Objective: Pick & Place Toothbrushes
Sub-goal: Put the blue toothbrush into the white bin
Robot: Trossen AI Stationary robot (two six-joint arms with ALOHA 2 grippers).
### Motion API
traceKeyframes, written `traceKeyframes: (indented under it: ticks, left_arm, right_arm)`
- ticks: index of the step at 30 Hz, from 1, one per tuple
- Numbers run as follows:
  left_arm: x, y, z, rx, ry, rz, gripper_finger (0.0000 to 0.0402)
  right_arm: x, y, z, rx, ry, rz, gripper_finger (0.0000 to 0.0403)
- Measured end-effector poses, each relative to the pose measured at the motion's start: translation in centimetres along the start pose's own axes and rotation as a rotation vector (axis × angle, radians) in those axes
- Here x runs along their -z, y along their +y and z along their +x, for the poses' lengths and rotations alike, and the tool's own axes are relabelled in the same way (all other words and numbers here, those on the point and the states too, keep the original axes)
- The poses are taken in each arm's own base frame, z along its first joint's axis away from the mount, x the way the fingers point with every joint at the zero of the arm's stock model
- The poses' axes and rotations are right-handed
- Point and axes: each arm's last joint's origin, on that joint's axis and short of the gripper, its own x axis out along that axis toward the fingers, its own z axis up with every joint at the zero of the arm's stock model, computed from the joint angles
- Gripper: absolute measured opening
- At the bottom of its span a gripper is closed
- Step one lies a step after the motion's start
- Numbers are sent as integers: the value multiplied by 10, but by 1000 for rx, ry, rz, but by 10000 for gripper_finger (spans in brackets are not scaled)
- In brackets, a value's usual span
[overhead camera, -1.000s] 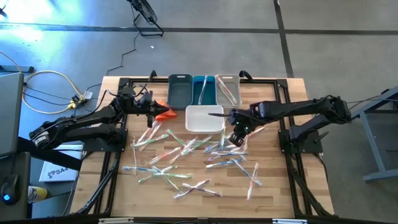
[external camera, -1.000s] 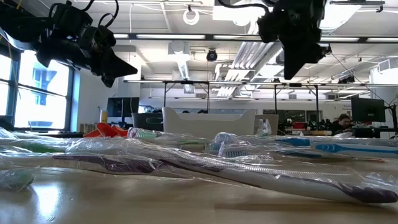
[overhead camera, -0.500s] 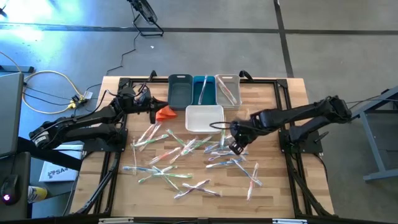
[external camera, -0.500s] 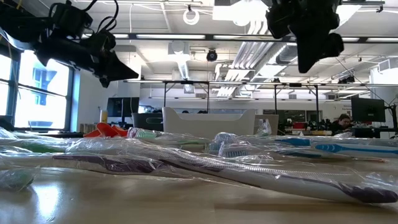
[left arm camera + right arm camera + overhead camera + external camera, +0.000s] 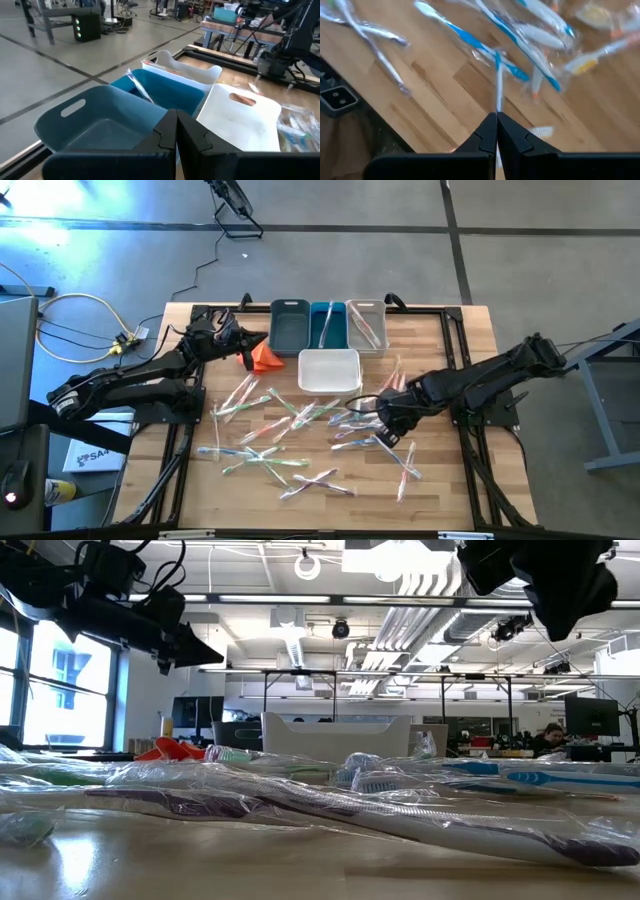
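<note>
Many toothbrushes (image 5: 300, 435) in clear wrappers lie scattered flat on the wooden table (image 5: 440, 490), with a few more lying in the teal bin (image 5: 328, 326) and the clear bin (image 5: 366, 325). My right gripper (image 5: 384, 420) hangs shut and empty, pointing steeply down, well above the right part of the pile (image 5: 496, 131). A blue-and-white toothbrush (image 5: 497, 82) lies on the table right below it. My left gripper (image 5: 245, 345) is shut and empty, held about level at the far left above an orange cloth (image 5: 264, 357), facing the bins (image 5: 176, 131).
A dark blue-grey bin (image 5: 290, 325) stands left of the teal one along the far edge. A white bin (image 5: 329, 370) stands in front of them. Black rails (image 5: 195, 315) frame the table. The near right corner of the table holds few toothbrushes.
My right gripper has swung, still shut, from beside the white bin toward the table's right and near edges, over the pile, rolling as it went. My left gripper has stayed in place but turned its tip toward the far edge, uncovering more of the orange cloth.
</note>
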Motion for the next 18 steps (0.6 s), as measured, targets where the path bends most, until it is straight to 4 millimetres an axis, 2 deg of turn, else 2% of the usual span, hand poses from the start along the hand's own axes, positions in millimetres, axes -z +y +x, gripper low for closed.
traceKeyframes:
  ticks: [5, 13, 18]
  left_arm:
    - [-1, 0, 0, -7, -6, 32, 0]
    - [0, 0, 0, -10, -5, 45, 0]
    - [0, 0, 0, -10, -4, 45, 0]
  right_arm:
    - [8, 4, 1, 4, -4, -13, 22]
    - [14, 6, 2, 32, -70, 22, 135]
    - [20, 10, 7, 49, -76, -37, 165]
